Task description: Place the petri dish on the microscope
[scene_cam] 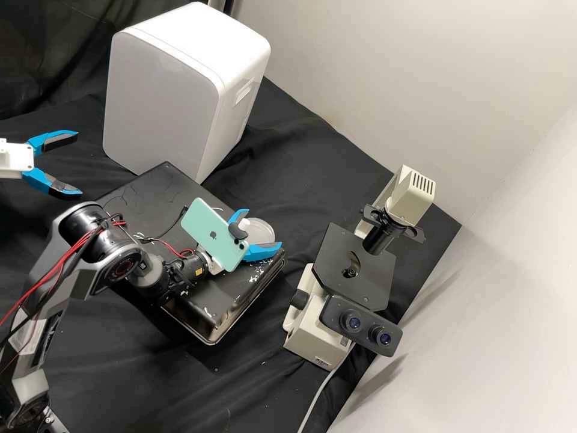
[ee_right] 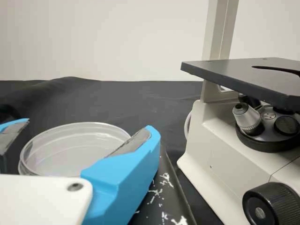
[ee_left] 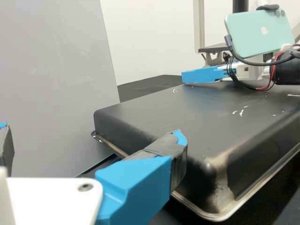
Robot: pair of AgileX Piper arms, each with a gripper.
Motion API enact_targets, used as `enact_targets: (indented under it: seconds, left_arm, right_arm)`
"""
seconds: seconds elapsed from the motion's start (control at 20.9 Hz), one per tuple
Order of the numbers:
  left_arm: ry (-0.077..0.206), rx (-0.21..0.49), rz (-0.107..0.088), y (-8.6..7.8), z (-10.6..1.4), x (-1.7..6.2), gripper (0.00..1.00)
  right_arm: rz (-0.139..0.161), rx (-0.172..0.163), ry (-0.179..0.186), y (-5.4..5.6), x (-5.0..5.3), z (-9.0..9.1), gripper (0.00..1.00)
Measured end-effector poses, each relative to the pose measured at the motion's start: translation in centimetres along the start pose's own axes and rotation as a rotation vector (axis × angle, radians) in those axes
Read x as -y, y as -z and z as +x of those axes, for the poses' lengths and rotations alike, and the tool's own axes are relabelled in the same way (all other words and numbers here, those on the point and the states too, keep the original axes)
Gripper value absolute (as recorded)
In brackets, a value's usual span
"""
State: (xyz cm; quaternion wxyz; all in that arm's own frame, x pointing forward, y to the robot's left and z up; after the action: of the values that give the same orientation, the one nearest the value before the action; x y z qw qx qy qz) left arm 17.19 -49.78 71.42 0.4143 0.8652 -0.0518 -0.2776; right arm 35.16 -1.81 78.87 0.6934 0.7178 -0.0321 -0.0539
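While a phone (scene_cam: 215, 234) hides half the dish (scene_cam: 264, 228), the right gripper (ee_right: 86, 130) straddles it.
Fingers (ee_right: 136, 154) apart, contact unclear; left gripper (scene_cam: 75, 162), cut off at the edge, also spread.

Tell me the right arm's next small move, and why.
Probably carry the petri dish toward the microscope: the right fingers already straddle the dish, contact unclear, and it lies on the black tray, not yet lifted toward the microscope stage.
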Motion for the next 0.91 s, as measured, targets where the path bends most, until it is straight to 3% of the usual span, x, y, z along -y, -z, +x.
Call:
enact_targets:
  seconds: [0.24,0.43,0.53,0.67,0.91]
  left_arm:
    - [0.000,0.000,0.000,0.0,0.0,0.00,1.00]
    - [-0.002,0.000,0.000,0.0,0.0,-0.04,1.00]
    - [0.000,0.000,0.000,0.0,0.0,-0.01,1.00]
    - [0.009,-0.001,0.000,0.0,0.1,0.17,1.00]
    - [0.009,-0.001,0.000,0.0,0.1,0.17,1.00]
  right_arm:
    - [0.007,-0.004,0.002,0.0,-0.3,-0.3,0.00]
    - [0.013,-0.010,-0.019,0.3,-1.2,-0.8,0.00]
    - [0.026,-0.004,-0.007,0.4,-1.7,-1.2,0.00]
    - [0.054,-0.003,-0.027,0.7,-3.0,-1.9,0.00]
    - [0.073,-0.052,-0.088,1.7,-5.5,-2.8,0.00]
